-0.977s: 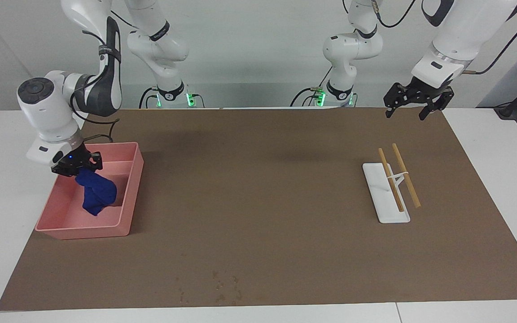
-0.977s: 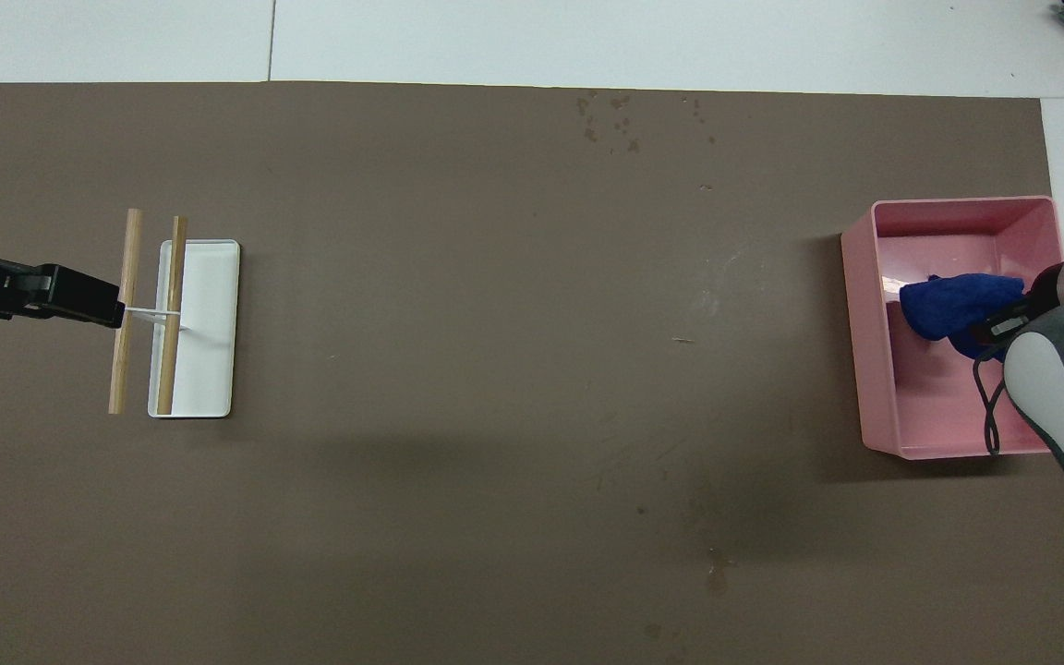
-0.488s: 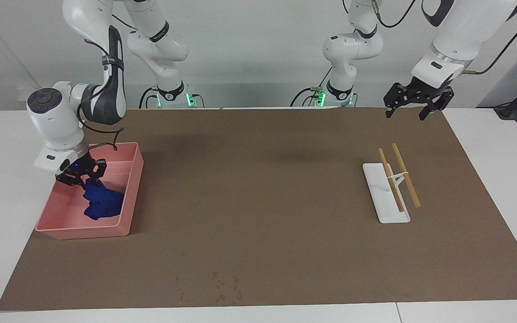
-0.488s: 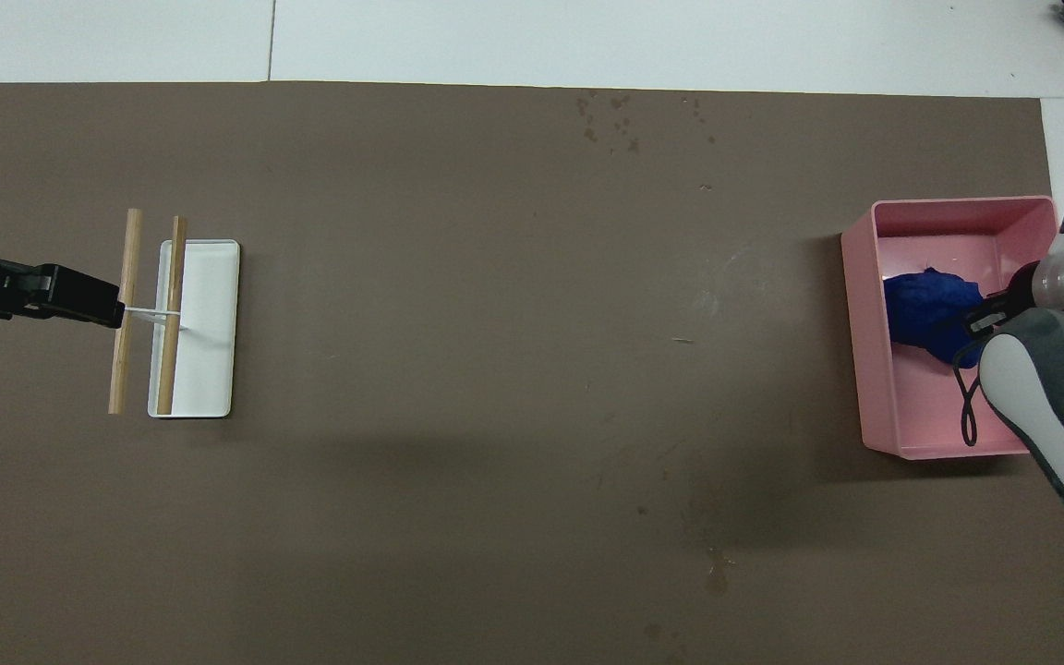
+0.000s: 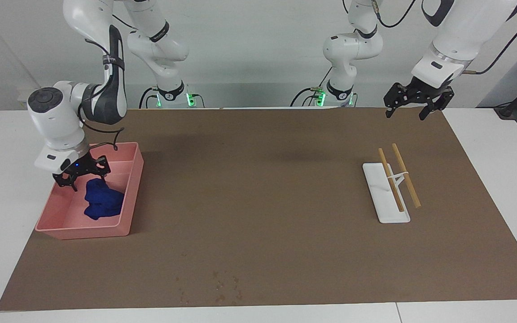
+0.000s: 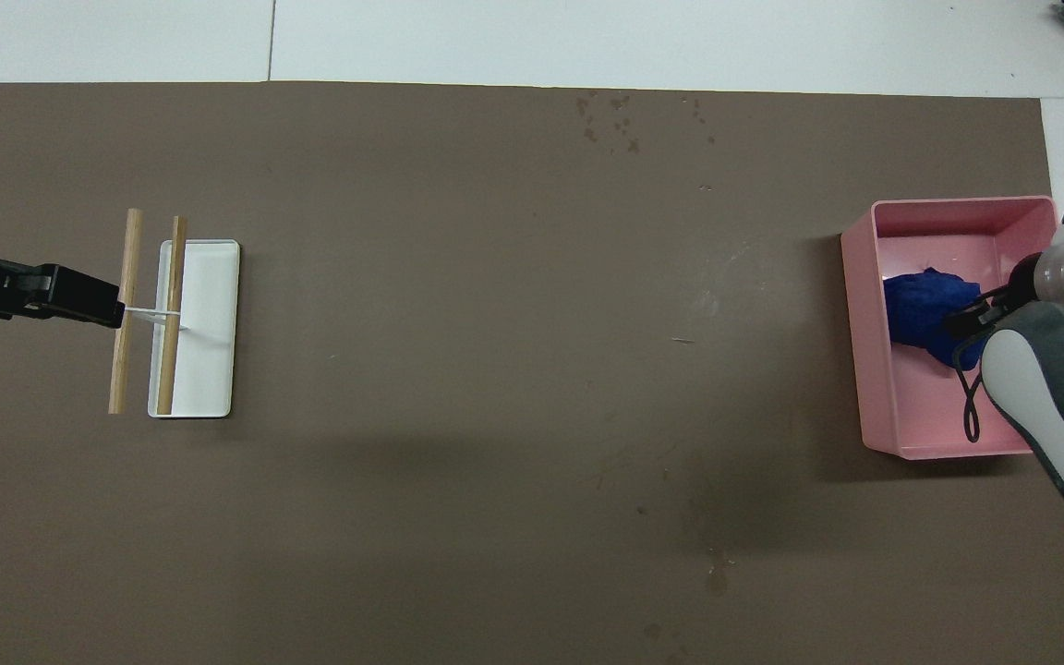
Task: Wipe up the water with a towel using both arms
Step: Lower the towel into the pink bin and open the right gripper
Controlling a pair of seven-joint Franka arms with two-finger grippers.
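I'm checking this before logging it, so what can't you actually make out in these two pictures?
- Right gripper: overhead view, mostly hidden under its own arm.
- Towel: overhead view, one end covered by that arm.
- Left gripper: overhead view, cut off by the edge.
- Water: neither view shows it with certainty.

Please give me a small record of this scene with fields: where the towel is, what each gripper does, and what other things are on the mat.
towel: the towel lies bunched inside the pink tray, held by nothing
tray place: at the right arm's end of the mat
right gripper: the right gripper is open, just above the towel, over the tray
left gripper: the left gripper is open, waiting in the air over the mat's edge at the left arm's end
other things: a white holder with two wooden sticks across it
water: a faint smudge on the mat
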